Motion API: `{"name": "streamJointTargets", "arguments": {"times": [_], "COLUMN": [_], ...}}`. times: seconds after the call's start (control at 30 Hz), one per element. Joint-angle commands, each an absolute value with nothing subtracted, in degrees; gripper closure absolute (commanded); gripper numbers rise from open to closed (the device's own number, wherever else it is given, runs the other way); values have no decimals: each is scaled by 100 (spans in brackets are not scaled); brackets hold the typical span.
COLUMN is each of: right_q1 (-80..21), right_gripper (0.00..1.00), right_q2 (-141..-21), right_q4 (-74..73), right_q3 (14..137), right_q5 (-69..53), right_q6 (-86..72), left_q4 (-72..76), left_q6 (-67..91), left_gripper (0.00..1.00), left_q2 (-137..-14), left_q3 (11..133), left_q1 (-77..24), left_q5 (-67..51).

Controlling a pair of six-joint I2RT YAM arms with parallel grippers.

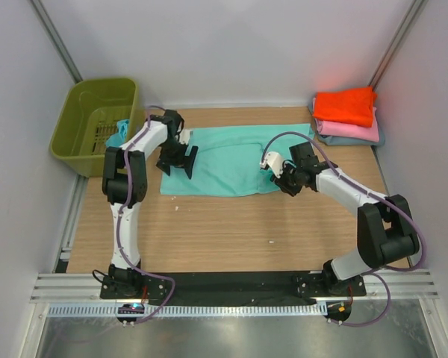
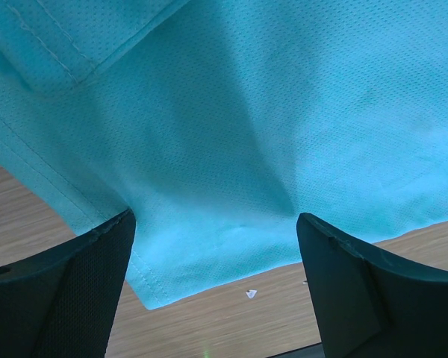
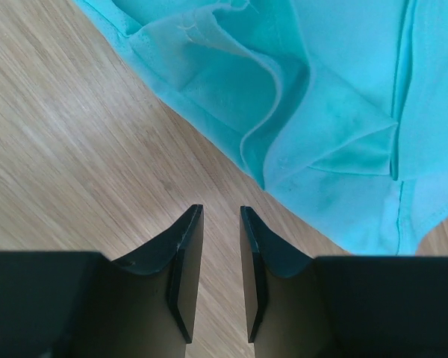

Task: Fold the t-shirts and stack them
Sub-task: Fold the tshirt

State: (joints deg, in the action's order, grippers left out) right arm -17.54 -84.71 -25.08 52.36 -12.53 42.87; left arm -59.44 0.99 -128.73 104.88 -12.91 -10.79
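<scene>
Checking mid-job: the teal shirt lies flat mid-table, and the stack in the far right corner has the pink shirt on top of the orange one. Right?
Not quite. The top external view shows the orange shirt on top of that stack, with the pink shirt under it. The teal shirt does lie flat mid-table, as you say.

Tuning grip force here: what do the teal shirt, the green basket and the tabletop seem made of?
Teal t-shirt: thin matte knit, perhaps sports mesh; fine dot texture and stitched hems show close up. Basket: likely moulded plastic, olive, slightly glossy, with a slotted floor. Table: wood or wood-look laminate, matte, light streaky grain; which, I cannot tell.
</scene>
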Motion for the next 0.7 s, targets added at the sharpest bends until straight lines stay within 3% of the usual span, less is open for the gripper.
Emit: {"name": "streamJointTargets", "arguments": {"times": [0.0,0.67], "right_q1": [-1732,-1556], "right_gripper": [68,69], "right_q2": [-8666,-9132], "right_q4": [-2233,-1732], "right_q3": [5387,5572], "right_q5": [-1538,-1301], "right_q6": [4368,4623], "left_q4": [-5968,-5994], "left_q6": [26,-114], "left_gripper": [10,9], "left_q2": [-12718,-12876], "left_q3": [10327,10336], "left_q1": [-1353,-1520], "left_q5": [-985,-870]}}
